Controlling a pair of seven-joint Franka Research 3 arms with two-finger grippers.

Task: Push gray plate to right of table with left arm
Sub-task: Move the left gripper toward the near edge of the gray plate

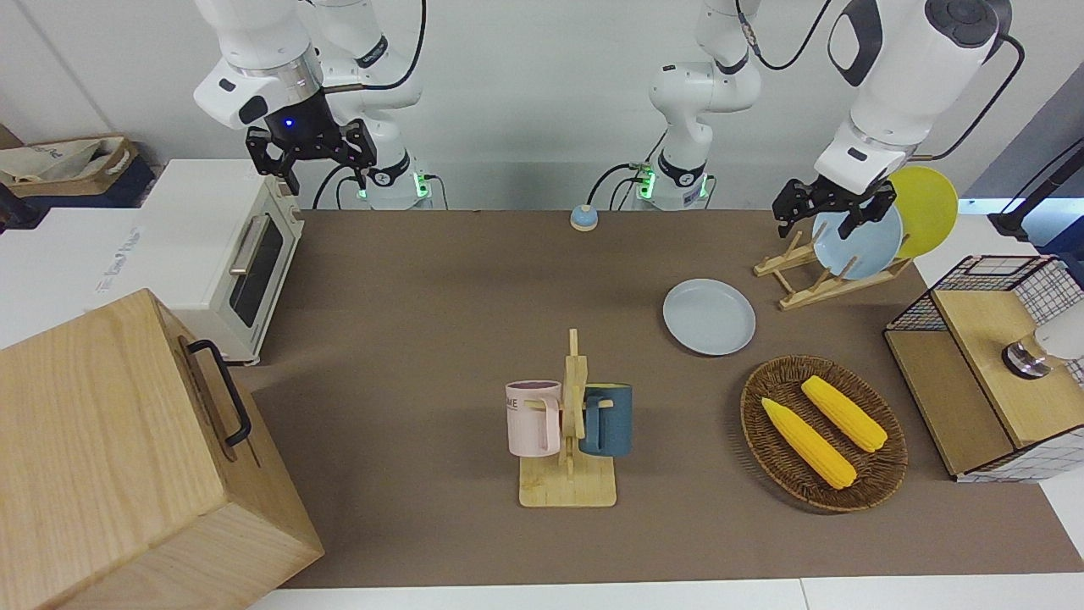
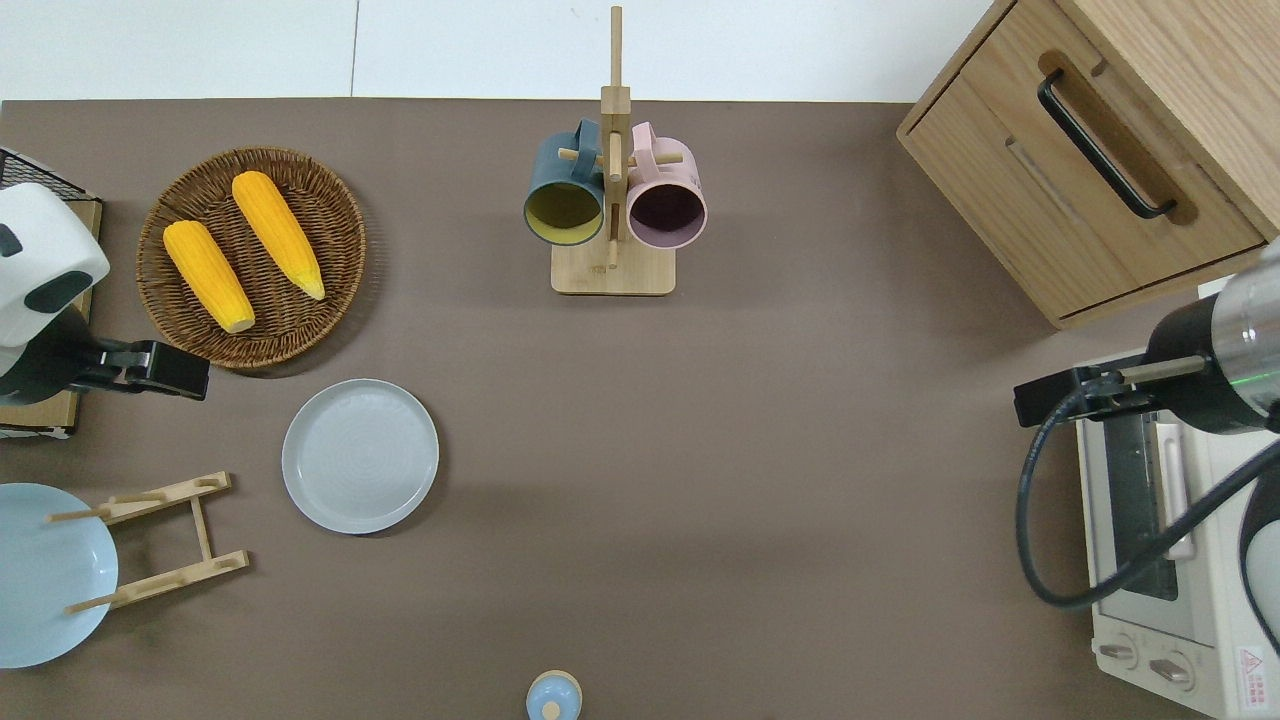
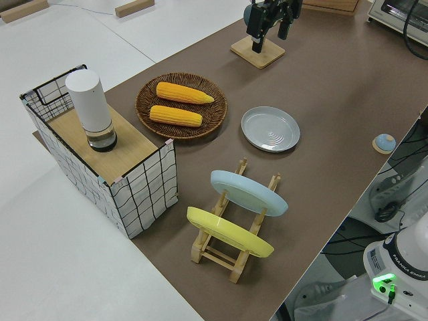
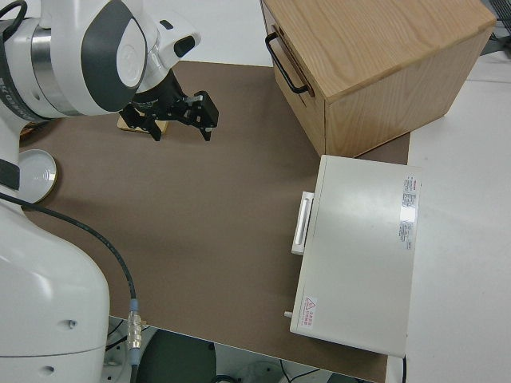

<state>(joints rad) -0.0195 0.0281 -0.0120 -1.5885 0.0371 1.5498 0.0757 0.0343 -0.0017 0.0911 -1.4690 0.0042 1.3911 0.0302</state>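
Observation:
The gray plate (image 1: 709,316) (image 2: 360,455) (image 3: 270,129) lies flat on the brown table (image 1: 406,356) toward the left arm's end. It is nearer to the robots than the wicker basket and beside the wooden dish rack. My left gripper (image 1: 834,219) (image 2: 180,372) (image 3: 270,30) hangs open and empty in the air. The overhead view shows it over the strip between basket and rack, apart from the plate and toward the left arm's end from it. The right arm with its open gripper (image 1: 312,165) (image 4: 180,121) is parked.
A wicker basket (image 2: 300,330) holds two corn cobs. The dish rack (image 1: 813,284) carries a sky-blue plate (image 1: 857,241) and a yellow plate (image 1: 927,210). A mug stand (image 1: 569,474) is mid-table. A wooden cabinet (image 1: 110,457), toaster oven (image 1: 229,246), wire shelf (image 1: 982,373) and small blue knob (image 1: 583,218) also stand here.

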